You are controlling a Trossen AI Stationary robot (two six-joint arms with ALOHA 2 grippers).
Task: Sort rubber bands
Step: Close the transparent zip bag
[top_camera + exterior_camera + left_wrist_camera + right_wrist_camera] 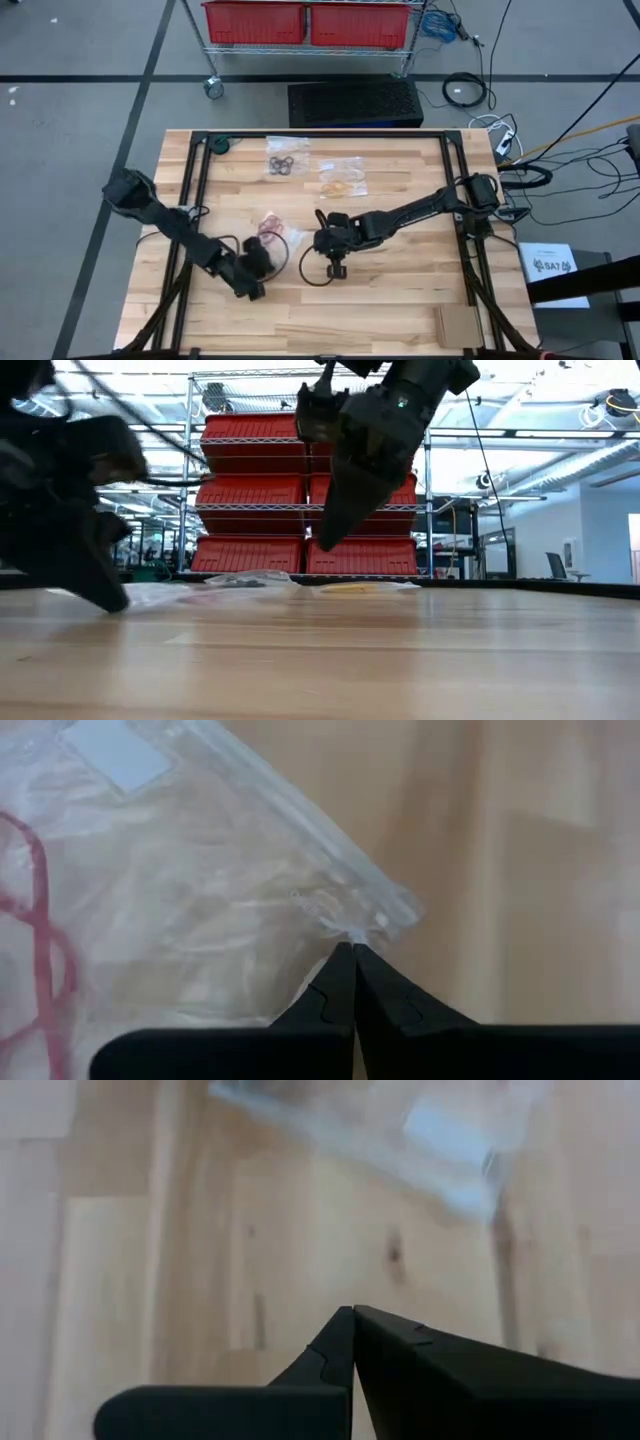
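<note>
Clear bag (200, 900) edge pinched by left jaws (354, 952) (right jaws (352, 1318) pressed together above bare wood).

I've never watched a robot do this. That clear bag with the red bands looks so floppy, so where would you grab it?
At a corner or the sealed edge. The bag lies flat and limp on the table, so only the thin rim offers something to nip. The left pincer has shut on exactly such a corner, coming in low from the bare-wood side.

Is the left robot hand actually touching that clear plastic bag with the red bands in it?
Touching. The left wrist view shows the left hand closed, its tips pinching the corner of the clear bag.
</note>
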